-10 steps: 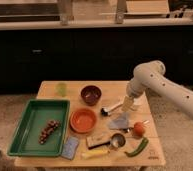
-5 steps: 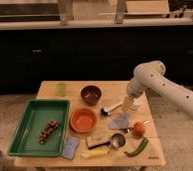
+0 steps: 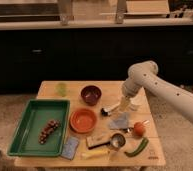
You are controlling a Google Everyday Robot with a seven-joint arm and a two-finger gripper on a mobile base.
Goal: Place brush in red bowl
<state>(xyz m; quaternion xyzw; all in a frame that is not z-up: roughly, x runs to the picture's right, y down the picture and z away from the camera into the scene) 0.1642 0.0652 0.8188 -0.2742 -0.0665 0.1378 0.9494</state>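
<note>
The brush (image 3: pixel 110 109) lies on the wooden table (image 3: pixel 105 86), its small dark head pointing left and its pale handle running up to the right. My gripper (image 3: pixel 123 106) hangs down from the white arm (image 3: pixel 145 75) near the handle's right end. I cannot tell whether it touches the brush. The red bowl (image 3: pixel 83 120), orange-red and empty, stands just left of the brush head.
A dark maroon bowl (image 3: pixel 91 93) and a green cup (image 3: pixel 62 88) stand at the back. A green tray (image 3: pixel 26 131) is on the left. A grey cloth (image 3: pixel 121 121), tomato (image 3: pixel 139 129), green pepper (image 3: pixel 137 147), metal cup (image 3: pixel 117 141), wooden-backed brush block (image 3: pixel 97 142) and blue sponge (image 3: pixel 70 147) lie in front.
</note>
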